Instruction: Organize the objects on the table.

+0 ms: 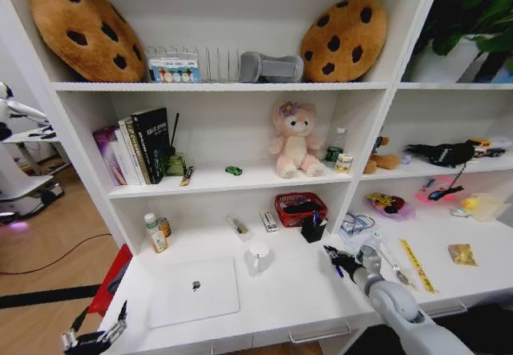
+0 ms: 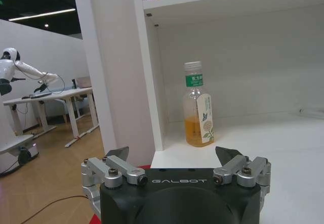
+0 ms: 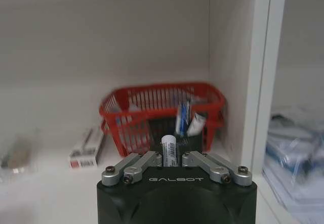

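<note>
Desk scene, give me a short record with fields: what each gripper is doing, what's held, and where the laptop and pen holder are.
right gripper: over the desk, jaws shut on a pen, facing the red basket
left gripper: jaws open, off the desk's left corner
laptop: closed, flat, front left
pen holder: before the basket
bottle: upright, back left

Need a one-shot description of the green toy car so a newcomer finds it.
Start at the tall white shelf unit and find the middle shelf with the pink plush bear. Left of the bear, alone on bare shelf, sits the tiny green toy car. It is the smallest item there, lying flat, unlike the upright books.
</note>
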